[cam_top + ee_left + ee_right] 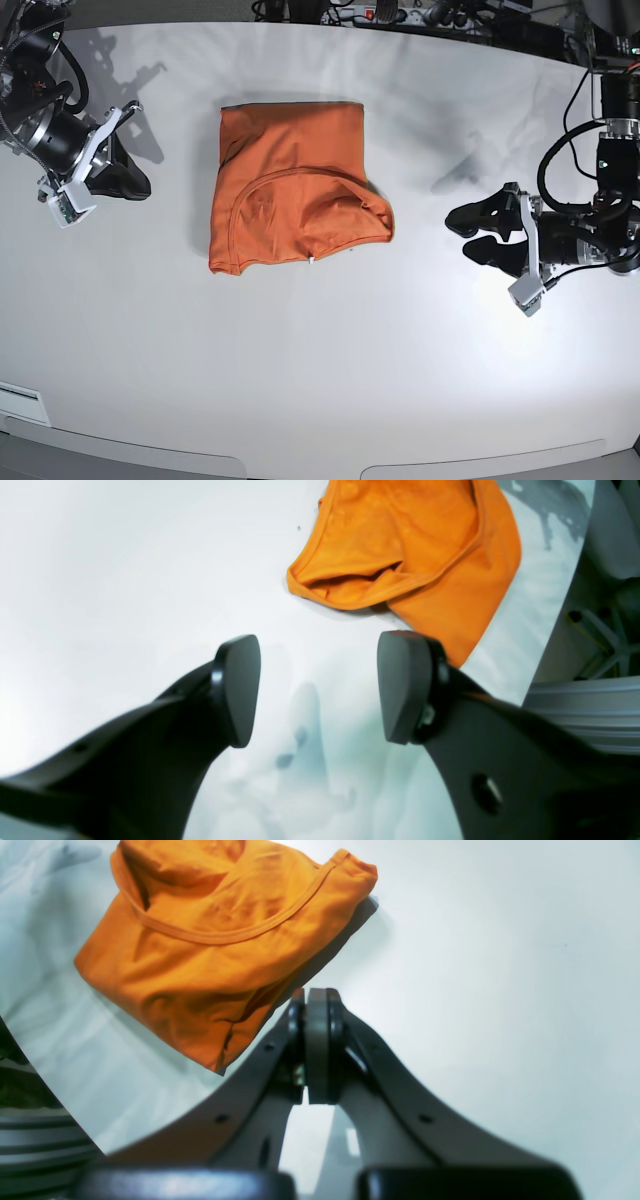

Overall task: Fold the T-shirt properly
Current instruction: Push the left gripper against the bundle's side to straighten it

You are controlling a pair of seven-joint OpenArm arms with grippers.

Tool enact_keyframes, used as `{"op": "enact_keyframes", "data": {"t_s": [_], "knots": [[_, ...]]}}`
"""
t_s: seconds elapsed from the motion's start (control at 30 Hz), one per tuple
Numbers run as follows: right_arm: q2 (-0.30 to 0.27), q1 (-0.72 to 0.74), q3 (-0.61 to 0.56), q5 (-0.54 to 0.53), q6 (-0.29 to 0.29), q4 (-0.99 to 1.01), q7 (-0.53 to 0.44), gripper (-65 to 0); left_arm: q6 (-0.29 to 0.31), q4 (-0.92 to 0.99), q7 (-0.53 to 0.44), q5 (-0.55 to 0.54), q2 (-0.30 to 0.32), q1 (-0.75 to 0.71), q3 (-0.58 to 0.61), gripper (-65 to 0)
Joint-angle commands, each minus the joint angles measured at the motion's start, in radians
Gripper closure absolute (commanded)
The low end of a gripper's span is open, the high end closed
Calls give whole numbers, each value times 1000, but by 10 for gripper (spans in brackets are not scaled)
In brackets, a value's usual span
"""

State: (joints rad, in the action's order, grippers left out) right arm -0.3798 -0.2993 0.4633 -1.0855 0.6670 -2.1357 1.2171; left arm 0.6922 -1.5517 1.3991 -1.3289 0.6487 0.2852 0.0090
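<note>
1 T-shirt [295, 185] folded, neckline toward near table edge; left end effector [462, 232] released, right end effector [138, 184] clenched.

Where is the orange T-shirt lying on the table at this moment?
In the base view the T-shirt lies folded on the white table, left of centre, between the two arms and nearer the right gripper; neither gripper touches it.

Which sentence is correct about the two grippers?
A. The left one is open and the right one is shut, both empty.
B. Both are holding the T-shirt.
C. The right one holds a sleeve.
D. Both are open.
A: the left gripper has parted jaws over bare table, the right gripper is pressed shut, and the T-shirt lies apart from both.
</note>
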Motion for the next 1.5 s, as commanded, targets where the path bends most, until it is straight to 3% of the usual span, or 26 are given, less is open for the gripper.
{"op": "enact_keyframes", "data": {"t_s": [0.0, 0.2, 0.5, 0.77, 1.0, 1.07, 1.23, 1.47], "knots": [[-14, 4, 9, -22, 7, -19, -16, 0, 6, -11, -3, -5, 16, 8, -9, -388], [-14, -19, 9, -22, 21, -19, -20, 0, -84, -11, -134, 211, -18, -90, -9, -388], [-14, -20, 9, -22, 31, -19, -45, 0, -52, -11, -154, 232, -154, -141, -9, -388], [-14, -19, 9, -14, 31, -19, -45, 0, -134, -11, -275, 468, -290, -153, -10, -388], [-14, -19, 9, -14, 31, -19, -45, 0, -140, -11, -308, 548, -383, -191, -10, -386], [-14, -17, 9, -14, 31, -19, -46, 0, -139, -11, -309, 555, -398, -188, -10, -340], [-14, -17, 9, -14, 31, -19, -45, 0, -135, -11, -369, 568, -400, -185, -17, -15], [-14, -17, 9, -14, 31, -19, -45, 0, -116, -13, -370, 566, -399, -113, -24, -46]]}}
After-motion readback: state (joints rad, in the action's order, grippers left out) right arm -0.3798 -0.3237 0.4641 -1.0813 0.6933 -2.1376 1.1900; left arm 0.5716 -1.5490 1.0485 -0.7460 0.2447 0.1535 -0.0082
